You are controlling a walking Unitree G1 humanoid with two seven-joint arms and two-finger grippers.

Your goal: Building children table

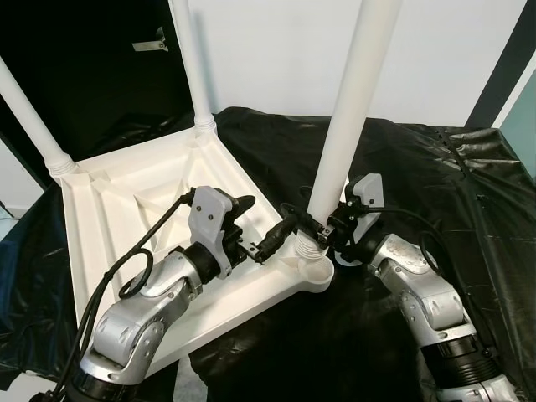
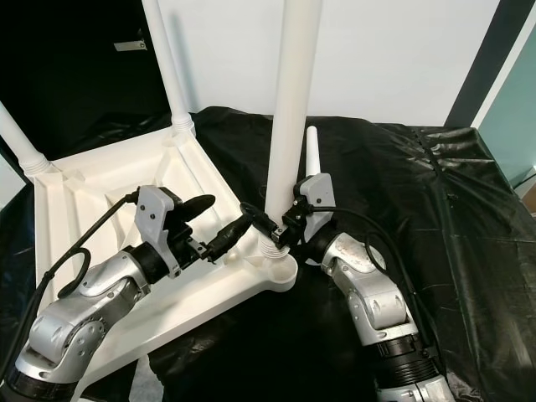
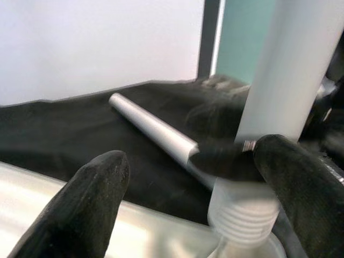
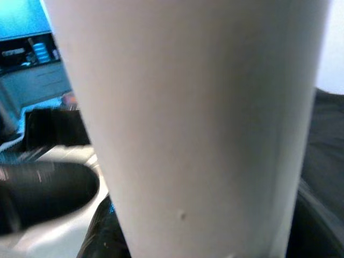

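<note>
Upturned white plastic children's table top (image 1: pixel 126 188) at frame left on black plastic sheet (image 1: pixel 469 218), two white legs already upright at far corners. Third white tapered plastic leg (image 1: pixel 347 126) held tilted just above near-corner socket, centre frame. Right gripper (image 1: pixel 322 230) clamped on leg base. Left gripper (image 1: pixel 251 226) spread apart beside it, one fingertip by threaded end. Loose white leg (image 2: pixel 313 155) lying just behind on sheet. Open sheet at frame right.

- The upturned tabletop (image 1: pixel 126 218) lies on the sheet (image 1: pixel 469 218), at nine o'clock.
- One leg (image 1: pixel 347 126) is held just above its five o'clock corner.
- A loose leg (image 2: pixel 311 155) lies behind that corner, at one o'clock.
</note>
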